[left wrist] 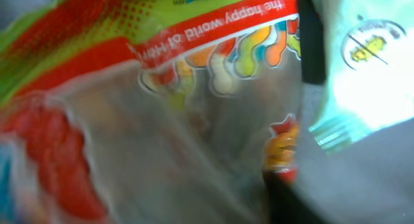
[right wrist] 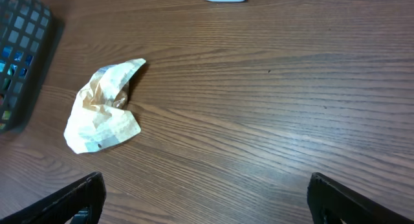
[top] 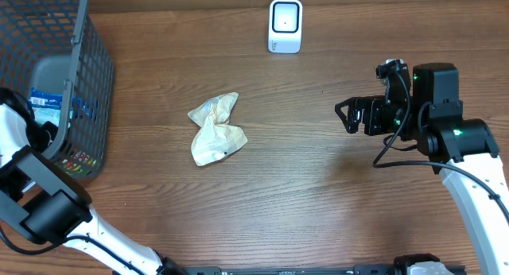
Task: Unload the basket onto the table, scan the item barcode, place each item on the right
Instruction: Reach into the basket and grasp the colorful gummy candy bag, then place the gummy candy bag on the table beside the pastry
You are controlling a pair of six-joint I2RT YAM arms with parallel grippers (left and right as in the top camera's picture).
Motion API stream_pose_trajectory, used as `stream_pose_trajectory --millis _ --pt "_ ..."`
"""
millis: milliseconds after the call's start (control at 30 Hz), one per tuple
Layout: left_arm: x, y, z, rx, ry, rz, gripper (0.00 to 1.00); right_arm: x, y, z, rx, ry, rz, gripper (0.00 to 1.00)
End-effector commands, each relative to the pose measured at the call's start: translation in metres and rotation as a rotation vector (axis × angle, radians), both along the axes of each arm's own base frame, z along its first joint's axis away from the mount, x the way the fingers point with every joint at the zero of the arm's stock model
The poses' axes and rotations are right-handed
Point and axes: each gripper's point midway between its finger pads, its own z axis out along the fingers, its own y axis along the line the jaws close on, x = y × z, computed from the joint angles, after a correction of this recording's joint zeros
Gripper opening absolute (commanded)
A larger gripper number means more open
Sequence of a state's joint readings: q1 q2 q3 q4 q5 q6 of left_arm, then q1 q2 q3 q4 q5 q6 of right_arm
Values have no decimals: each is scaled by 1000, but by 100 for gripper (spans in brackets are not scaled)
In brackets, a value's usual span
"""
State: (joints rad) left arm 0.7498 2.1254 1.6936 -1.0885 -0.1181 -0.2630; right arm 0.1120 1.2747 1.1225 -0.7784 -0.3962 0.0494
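overhead: wooden table; scanner top centre, crumpled paper bag centre-left, basket upper left. left arm reaches into basket; right gripper at right, jaws wide.
left wrist: candy packet fills the frame; left gripper state cannot be told.
right wrist: fingers spread at lower corners, above bare wood.

Overhead: fixed above, facing straight down, far off. Full tabletop in frame, basket at left edge, scanner at top.

Left wrist: inside basket, lens almost against candy packet. Blurred close-up.

Right wrist: raised, angled forward-down across tabletop. Right end effector at bottom corners.

Shared by overhead and right wrist: crumpled paper bag, basket corner, scanner edge.
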Motion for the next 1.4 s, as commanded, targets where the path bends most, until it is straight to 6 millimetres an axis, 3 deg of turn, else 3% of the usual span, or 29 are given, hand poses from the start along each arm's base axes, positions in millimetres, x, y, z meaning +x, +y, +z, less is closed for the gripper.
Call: stream_pose_trajectory --millis 0,133,233,333,567,733,767,900,1000,1100,1167,1367 --pt "-16 -13 -22 -48 64 7 4 3 4 12 12 -31 10 100" --pt "-7 -16 -14 -69 27 3 4 3 4 12 12 -32 10 100" --pt "11 -17 10 -76 -31 -12 4 3 4 12 13 -31 10 100" --pt "38 -13 74 -4 -130 -49 4 3 4 12 13 -31 10 100" --pt "64 -25 210 198 -367 -119 4 3 4 12 13 -30 10 100" --pt "61 -59 295 323 -544 -184 4 3 4 12 13 -30 10 100" --pt "59 -76 317 350 -589 -225 4 3 4 12 13 -30 10 100" --pt "59 -139 351 345 -681 -409 4 3 4 12 13 -30 10 100" --pt "58 -200 354 270 -699 -602 4 3 4 12 13 -30 10 100" --pt "56 -251 338 180 -639 -761 4 2 4 12 12 -27 10 100" --pt "54 -294 310 83 -549 -888 4 1 4 11 11 -20 10 100" --pt "55 -366 222 -86 -307 -1084 4 1 4 10 11 -19 10 100"
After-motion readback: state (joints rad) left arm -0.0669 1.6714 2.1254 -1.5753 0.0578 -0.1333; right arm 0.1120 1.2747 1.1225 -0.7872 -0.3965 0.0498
